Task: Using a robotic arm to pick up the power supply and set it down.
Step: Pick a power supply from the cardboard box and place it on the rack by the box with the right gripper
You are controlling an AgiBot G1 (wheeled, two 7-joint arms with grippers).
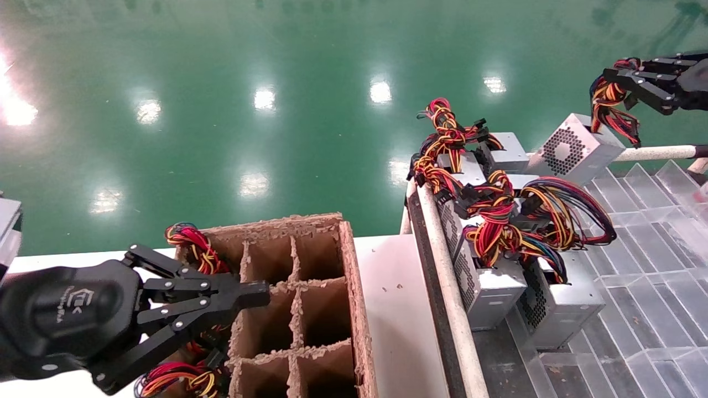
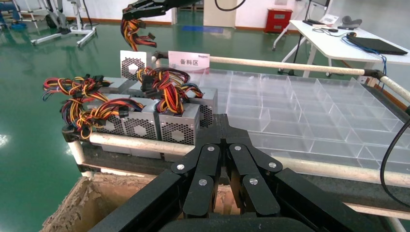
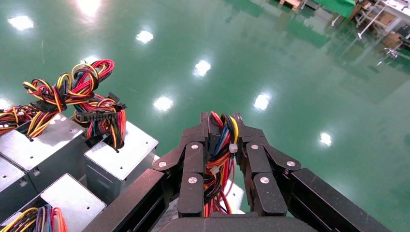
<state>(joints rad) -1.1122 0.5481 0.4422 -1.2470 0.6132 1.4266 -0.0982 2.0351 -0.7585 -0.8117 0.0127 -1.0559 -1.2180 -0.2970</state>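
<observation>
A silver-grey power supply [image 1: 575, 148] with a honeycomb grille sits tilted by the far white rail. Its red, yellow and black wire bundle [image 1: 605, 105] runs up into my right gripper [image 1: 611, 74], which is shut on the wires [image 3: 217, 154] at the upper right. In the right wrist view the gripper [image 3: 221, 118] pinches the bundle between its black fingers. The left wrist view shows the same power supply [image 2: 132, 65] far off. My left gripper [image 1: 260, 293] is shut and empty above the cardboard box; its joined tips [image 2: 221, 121] show in the left wrist view.
A cardboard box with dividers [image 1: 354, 287] stands front centre, with wired units in its left cells [image 1: 193, 249]. Several more power supplies [image 1: 498, 287] crowd the rack's left side. Clear plastic compartments [image 1: 652, 265] fill the right. A white rail [image 1: 451, 309] edges the rack.
</observation>
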